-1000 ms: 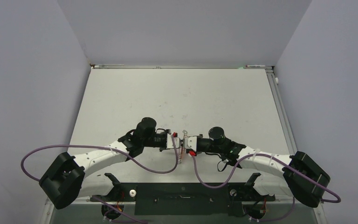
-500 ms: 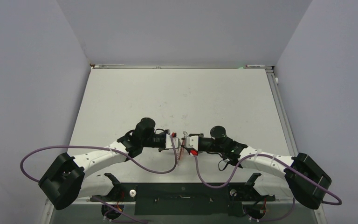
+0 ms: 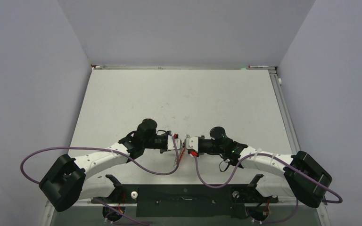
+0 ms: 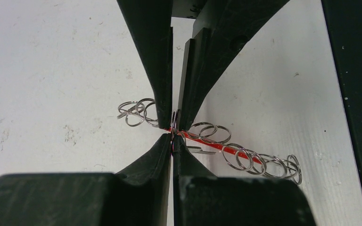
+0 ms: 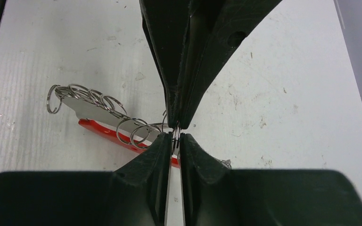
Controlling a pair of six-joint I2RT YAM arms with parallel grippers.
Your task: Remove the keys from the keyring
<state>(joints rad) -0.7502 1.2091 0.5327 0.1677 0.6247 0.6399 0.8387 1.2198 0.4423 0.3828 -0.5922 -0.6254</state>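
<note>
The fingers (image 5: 162, 61) hide the keyring's (image 5: 94, 126) pinched middle.

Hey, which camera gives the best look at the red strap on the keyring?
The right wrist view: the red strap lies broadside, with metal rings looped along it. The left wrist view shows the strap only as a thin red line; the top external view shows just a tiny red sliver.

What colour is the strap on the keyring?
Bright red. The strap shows best in the right wrist view.
</note>
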